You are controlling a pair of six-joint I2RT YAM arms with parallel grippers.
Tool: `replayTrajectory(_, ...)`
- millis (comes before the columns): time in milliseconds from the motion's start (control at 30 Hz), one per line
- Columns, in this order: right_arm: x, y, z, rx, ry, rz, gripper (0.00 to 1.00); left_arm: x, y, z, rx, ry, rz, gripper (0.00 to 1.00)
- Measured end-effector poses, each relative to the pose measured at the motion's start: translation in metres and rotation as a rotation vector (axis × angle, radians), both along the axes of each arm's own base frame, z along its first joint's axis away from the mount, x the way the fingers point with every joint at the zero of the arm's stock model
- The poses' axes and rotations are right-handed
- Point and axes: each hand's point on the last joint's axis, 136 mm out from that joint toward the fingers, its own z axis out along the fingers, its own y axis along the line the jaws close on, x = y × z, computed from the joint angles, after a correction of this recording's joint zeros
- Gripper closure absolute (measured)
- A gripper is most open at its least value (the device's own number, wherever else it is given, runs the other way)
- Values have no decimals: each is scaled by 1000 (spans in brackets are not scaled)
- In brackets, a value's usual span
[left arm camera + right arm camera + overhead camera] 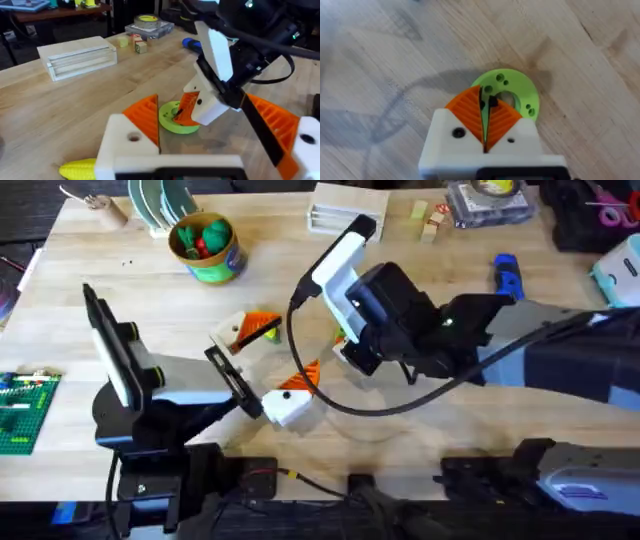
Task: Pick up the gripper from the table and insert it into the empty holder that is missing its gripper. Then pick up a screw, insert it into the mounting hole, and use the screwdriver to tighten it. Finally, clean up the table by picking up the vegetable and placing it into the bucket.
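Centrally: right gripper (486, 107), orange pads (467, 107) pressed almost together, pinching small dark screw (493, 102) at tips. Directly below tips: lime-green disc (520, 82), screw near its centre hole. Screw judged light, rigid, smooth, apt to pivot between ribbed pads; best held on shank just under head, axis upright. Facing right gripper: left gripper (209, 120), fingers spread wide, holding nothing; vegetable (77, 169) just beside its finger. Farther out: screwdriver (508, 275) behind right wrist; bucket (205, 250) well apart.
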Motion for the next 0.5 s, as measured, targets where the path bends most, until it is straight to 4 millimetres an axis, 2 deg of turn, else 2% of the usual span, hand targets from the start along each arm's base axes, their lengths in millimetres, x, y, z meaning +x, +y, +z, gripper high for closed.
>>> replayTrajectory(500,-2,-4,-2,-19,13,-2,755,0,0,0,0,0,0,9)
